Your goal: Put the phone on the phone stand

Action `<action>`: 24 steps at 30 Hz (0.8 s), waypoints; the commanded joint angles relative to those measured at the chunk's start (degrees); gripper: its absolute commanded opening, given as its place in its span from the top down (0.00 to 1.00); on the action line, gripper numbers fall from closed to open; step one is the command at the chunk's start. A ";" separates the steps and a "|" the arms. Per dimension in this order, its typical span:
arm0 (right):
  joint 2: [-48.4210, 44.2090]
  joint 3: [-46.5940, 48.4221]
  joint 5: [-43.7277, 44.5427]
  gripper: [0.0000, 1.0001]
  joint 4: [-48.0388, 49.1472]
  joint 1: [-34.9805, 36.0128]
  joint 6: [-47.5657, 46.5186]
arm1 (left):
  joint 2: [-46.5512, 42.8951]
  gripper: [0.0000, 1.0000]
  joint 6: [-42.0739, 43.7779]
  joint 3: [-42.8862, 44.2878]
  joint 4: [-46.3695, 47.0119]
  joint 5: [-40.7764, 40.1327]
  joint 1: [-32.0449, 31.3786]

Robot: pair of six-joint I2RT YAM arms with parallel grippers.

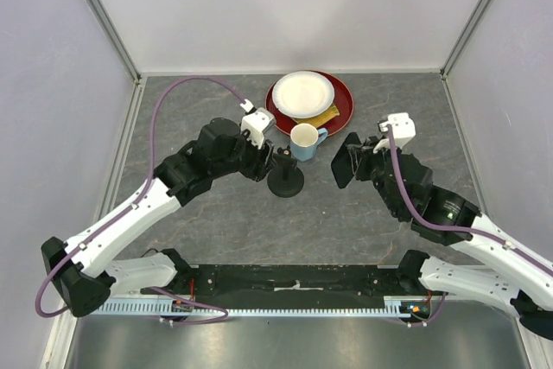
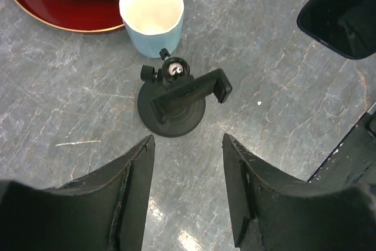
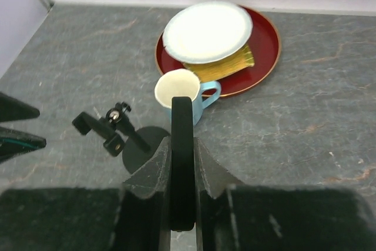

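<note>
Currently, the left pincer (image 2: pixel 188 140) is positioned over the grey counter (image 1: pixel 216 231), left of centre, and is directed at the stand (image 2: pixel 171 110). Its fingers (image 2: pixel 135 174) are spread apart and nothing is gripped between them; the pincer is released. The stand is located just ahead of the fingertips, apart from them.

The stand is set upright on the counter on its round disc base. A short post with a ball joint is carried on the base, and a tilted clamp bar with hooked ends is fitted on top. No contact between the stand and either pincer is seen.

A blue mug (image 1: pixel 303 140) with a pale interior is placed just beyond the stand, handle to the right. Whether mug and stand touch cannot be told. Behind the mug, a red plate (image 1: pixel 344 105) is found near the back wall. A white plate (image 1: pixel 302 94) is stacked on it, and a yellow item (image 1: pixel 327 115) is partly covered by the white plate.

The phone (image 3: pixel 182 163) is held to the right of the mug, well apart from the stand and not yet placed on it. It is clamped edge-on between the fingers of the right pincer (image 1: pixel 354 162), which is clenched on the phone. In the right wrist view, the phone's thin edge is lined up with the mug.
</note>
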 commanded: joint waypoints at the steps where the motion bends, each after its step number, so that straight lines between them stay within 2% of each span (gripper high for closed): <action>1: 0.93 2.73 -8.87 1.00 3.22 0.08 -1.89 | -3.29 0.43 -1.08 -3.48 3.94 -2.46 0.09; 5: 0.32 1.68 -13.54 1.00 4.45 0.08 -0.75 | -0.75 0.48 -2.65 -4.99 6.15 -2.54 0.09; 7: -0.73 1.32 -15.30 1.00 5.76 0.08 -0.83 | 1.18 0.49 -3.89 -3.50 5.10 -7.10 0.09; 8: -1.09 0.97 -16.27 1.00 6.30 0.08 -1.01 | 2.23 0.49 -6.07 -2.36 1.87 -12.25 0.09; 9: -1.61 0.71 -16.54 1.00 6.82 0.08 -0.83 | 3.29 0.46 -7.22 0.69 0.01 -13.78 0.26; 12: -2.93 -1.05 -16.46 1.00 9.37 0.17 -0.92 | 7.86 0.44 -7.41 6.76 -5.26 -12.13 0.35; 14: -2.50 -1.31 -15.49 1.00 9.47 0.08 -0.48 | 9.27 0.43 -6.71 7.49 -5.28 -9.94 0.35; 19: -0.13 -1.05 -18.29 1.00 9.64 0.08 -1.62 | 8.22 0.44 -5.39 2.58 1.03 -8.70 0.35; 24: 1.10 -1.49 -19.09 1.00 10.69 0.08 -2.24 | 7.26 0.48 -4.16 -0.24 4.38 -7.65 0.44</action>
